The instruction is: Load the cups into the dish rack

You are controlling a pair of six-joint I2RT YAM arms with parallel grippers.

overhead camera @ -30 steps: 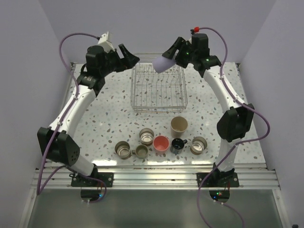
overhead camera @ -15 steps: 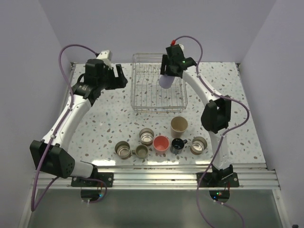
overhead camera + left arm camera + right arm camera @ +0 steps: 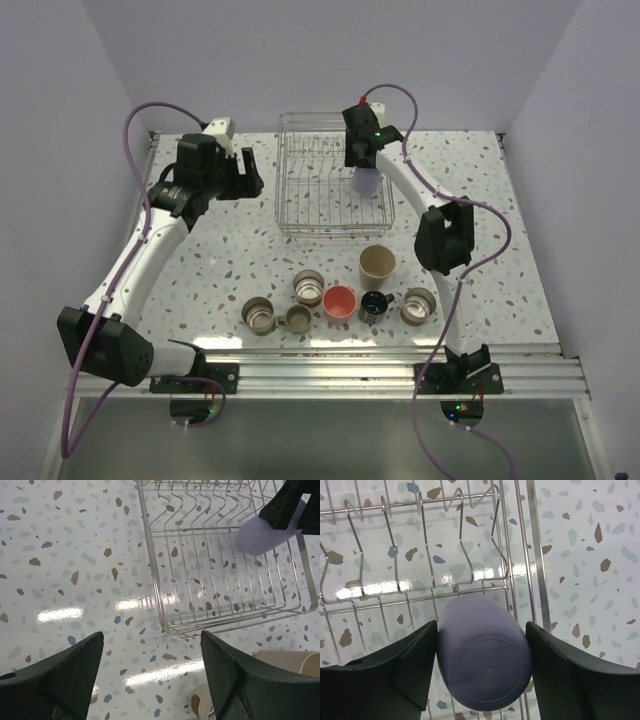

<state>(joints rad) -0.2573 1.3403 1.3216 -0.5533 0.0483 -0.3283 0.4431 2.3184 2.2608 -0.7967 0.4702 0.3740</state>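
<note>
Seven cups stand on the table in front of the rack: the tan cup nearest it, and closer to the arm bases a loose row of a metal cup, a second, a third set slightly back, the coral cup, the black mug and a fourth metal cup. The lavender cup is gripped by the right gripper, one finger pressed to each side of it. Its base faces the wrist camera and its mouth points down into the rack. It hangs over the right part of the rack, by the tines near the right wall; whether it touches the wires cannot be told. The left gripper is spread wide and holds nothing. It hovers over bare table just left of the rack's near left corner, apart from the wires.
</note>
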